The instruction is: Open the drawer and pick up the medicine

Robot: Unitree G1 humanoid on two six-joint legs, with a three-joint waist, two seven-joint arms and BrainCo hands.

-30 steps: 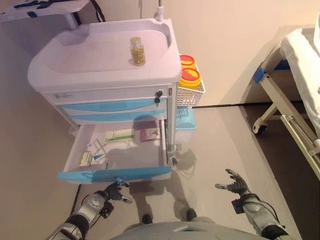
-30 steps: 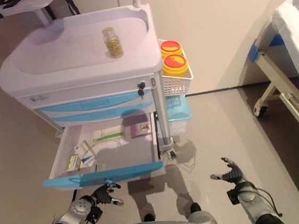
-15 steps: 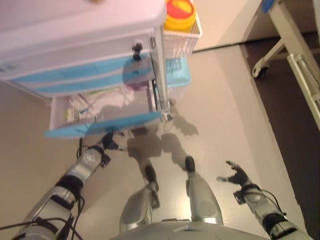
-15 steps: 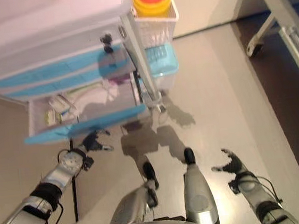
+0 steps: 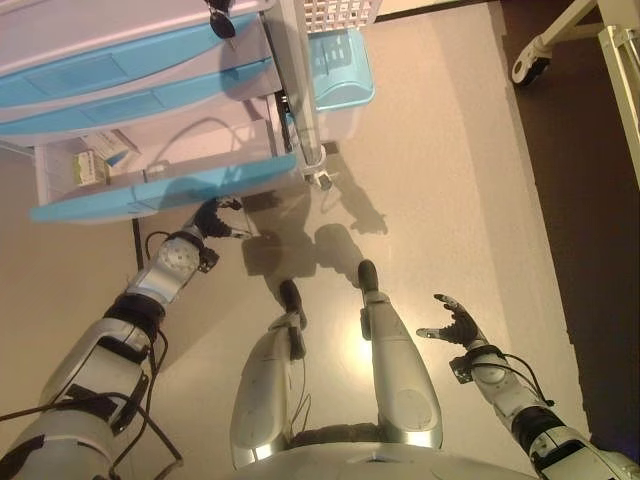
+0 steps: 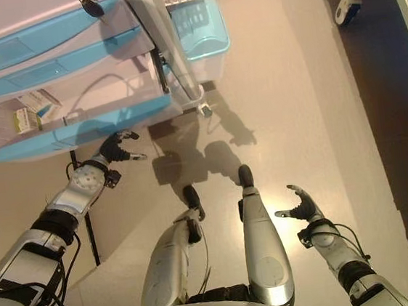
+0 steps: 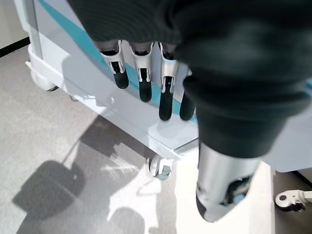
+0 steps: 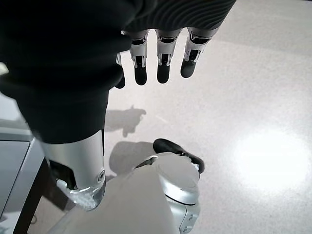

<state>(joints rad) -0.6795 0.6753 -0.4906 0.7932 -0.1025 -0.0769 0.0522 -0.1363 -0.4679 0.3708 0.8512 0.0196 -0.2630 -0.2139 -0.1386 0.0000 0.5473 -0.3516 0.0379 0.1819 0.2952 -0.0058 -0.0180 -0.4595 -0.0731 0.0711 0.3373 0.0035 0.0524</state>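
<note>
We see the medical cart (image 5: pixel 200 60) in the upper left of the frame, one of its drawers pulled out, the blue front panel running across the left side of the view. Inside the open drawer, toward its left end, lies a small green-and-white medicine box (image 5: pixel 88 166), with another pale packet (image 5: pixel 118 148) just beside it; neither is touched by a hand. Our left hand (image 5: pixel 213 217) sits just below the drawer's blue front, near its right half, and its fingers (image 7: pixel 141 80) hang relaxed and slightly spread, holding nothing; in the left wrist view they point toward the cart's side, apart from it. Our right hand (image 5: pixel 455 324) is at the lower right of the frame, well apart from the cart, over the bare floor (image 5: pixel 450 180); its fingers (image 8: pixel 163 63) are loosely extended and hold nothing. A pale blue bin (image 5: pixel 340 70) sits at the cart's right side, under a white wire basket (image 5: pixel 340 10). In the upper right corner a bed frame's caster (image 5: pixel 528 66) shows
</note>
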